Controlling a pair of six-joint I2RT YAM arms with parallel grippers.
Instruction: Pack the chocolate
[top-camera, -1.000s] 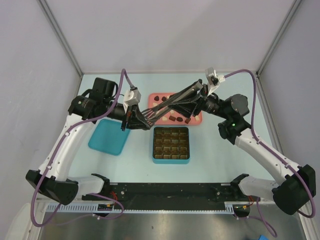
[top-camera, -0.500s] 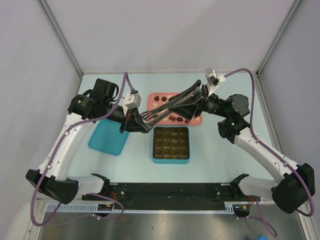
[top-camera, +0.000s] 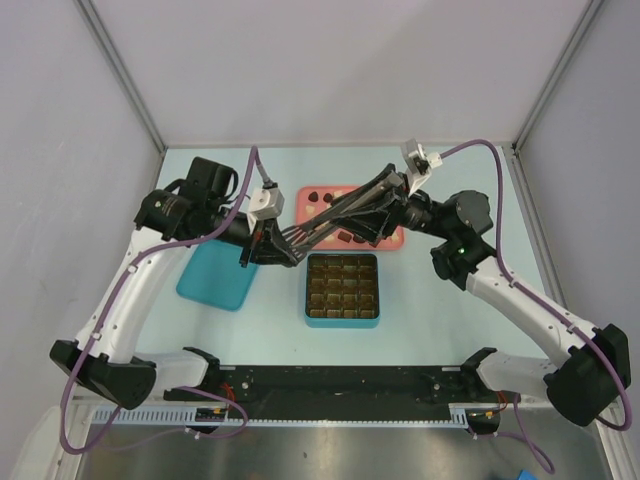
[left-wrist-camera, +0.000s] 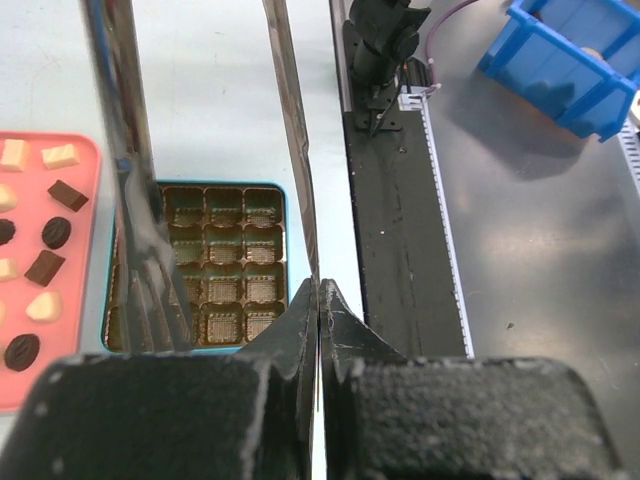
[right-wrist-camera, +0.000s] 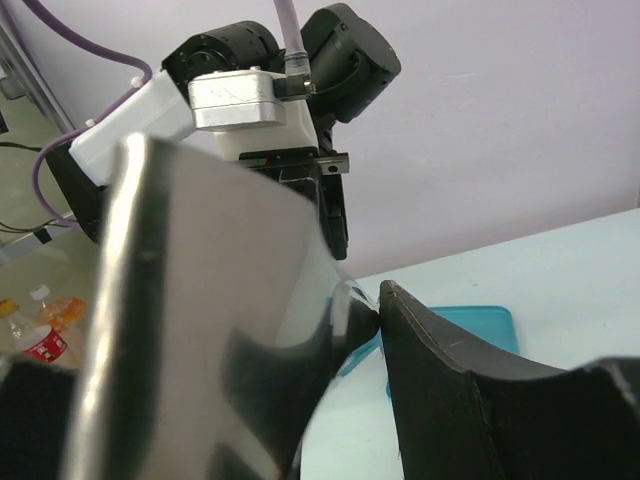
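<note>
**Ana:** Pale blue table (top-camera: 250, 335), what is lying on it?

**Ben:** Small brown and cream chocolates (left-wrist-camera: 57, 232) are sitting flat in a pink rectangular tray (left-wrist-camera: 85, 270). The oval ones are turning different ways. A teal square box (top-camera: 342, 322) with brown grid cups is sitting just beside it.

**Ana:** What is getting in the way?

**Ben:** Long silver metal tongs (left-wrist-camera: 125, 150) are hanging over the tray. The left gripper (left-wrist-camera: 318, 300) is pinching one tong arm. The right gripper (top-camera: 375, 208) is squeezing the other end.
</note>
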